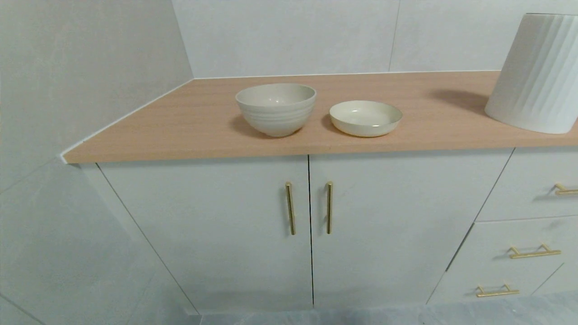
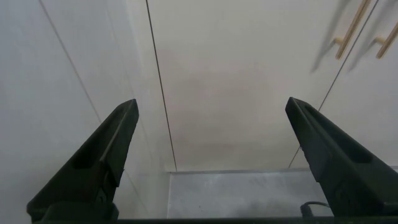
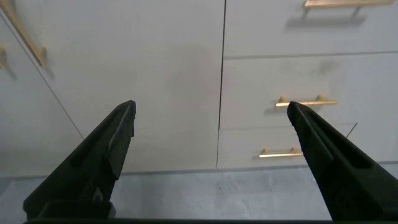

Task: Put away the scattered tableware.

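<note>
- Left gripper (image 2: pixel 210 106): black jaws spread wide, gripping nothing, facing a white cabinet door (image 2: pixel 236 81) low near the grey floor (image 2: pixel 236 193).
- Right gripper (image 3: pixel 210 107): jaws equally wide, gripping nothing, facing white drawers with gold bar handles (image 3: pixel 306 102).
- Light wooden countertop (image 1: pixel 180 126) meets white tiled walls.
- Deep beige ribbed bowl (image 1: pixel 275 108) stands upright on it, just beside the shallow cream dish (image 1: pixel 365 118), not touching.
- Tall white fluted container (image 1: pixel 537 72) stands well apart, on the right.

Two bowls stand on one worktop (image 1: pixel 180 131): one deep ribbed bowl (image 1: pixel 275 108) at left and one shallow bowl (image 1: pixel 365 118) at right. One white fluted container (image 1: pixel 537 72) stands far right. Below are two upright handles, the left door handle (image 1: pixel 290 208) and the right door handle (image 1: pixel 329 207). At right are three drawer handles: top handle (image 1: pixel 566 189), middle handle (image 1: pixel 535 253), bottom handle (image 1: pixel 496 291).
</note>
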